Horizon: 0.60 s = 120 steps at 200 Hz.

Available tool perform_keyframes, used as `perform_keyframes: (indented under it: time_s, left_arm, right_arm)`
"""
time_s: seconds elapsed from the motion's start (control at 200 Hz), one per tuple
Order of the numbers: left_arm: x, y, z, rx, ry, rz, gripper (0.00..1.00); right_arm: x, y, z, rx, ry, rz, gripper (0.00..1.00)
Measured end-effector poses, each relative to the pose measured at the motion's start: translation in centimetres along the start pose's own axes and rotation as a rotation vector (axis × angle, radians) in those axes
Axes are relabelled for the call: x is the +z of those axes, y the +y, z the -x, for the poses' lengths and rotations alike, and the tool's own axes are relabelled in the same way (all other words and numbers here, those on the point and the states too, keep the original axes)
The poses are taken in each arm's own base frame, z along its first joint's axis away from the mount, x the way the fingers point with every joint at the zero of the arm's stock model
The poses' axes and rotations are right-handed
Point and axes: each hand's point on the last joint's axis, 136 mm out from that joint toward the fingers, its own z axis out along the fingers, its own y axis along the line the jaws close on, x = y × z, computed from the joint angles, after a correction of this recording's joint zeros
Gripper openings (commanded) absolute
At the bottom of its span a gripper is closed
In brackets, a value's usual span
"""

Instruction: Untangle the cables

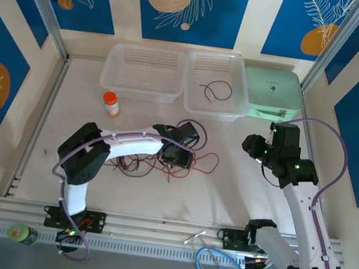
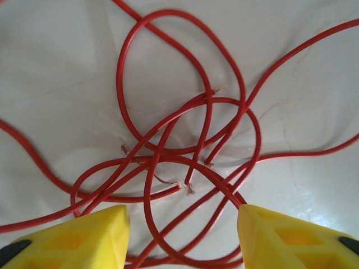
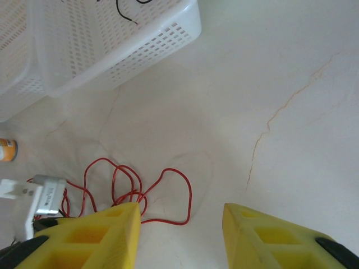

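Your left pincer (image 2: 182, 216) hangs half open over the tangled red cables (image 2: 208, 101). Their loops lie on the surface (image 2: 56, 67) between its fingers, none gripped. Your right pincer (image 3: 180, 216) is open and empty, with the cables to its left.

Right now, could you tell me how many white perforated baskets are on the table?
2. The left basket stands at the table's far edge. The right basket stands right beside it and holds a black cable. None looks hidden.
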Motion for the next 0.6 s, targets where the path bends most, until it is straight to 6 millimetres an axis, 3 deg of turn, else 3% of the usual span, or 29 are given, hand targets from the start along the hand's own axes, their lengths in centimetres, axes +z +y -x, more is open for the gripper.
perform_keyframes:
  time_s: [0.335,0.6]
  left_arm:
    - [0.77,-0.11,-0.91,-0.017,0.036,-0.029,0.48]
    - [0.8,-0.36,-0.85,-0.025,0.035,-0.042,0.37]
  right_arm:
    - [0.11,-0.62,-0.92,0.003,0.018,-0.012,0.43]
    - [0.14,-0.65,-0.96,0.007,0.019,-0.013,0.43]
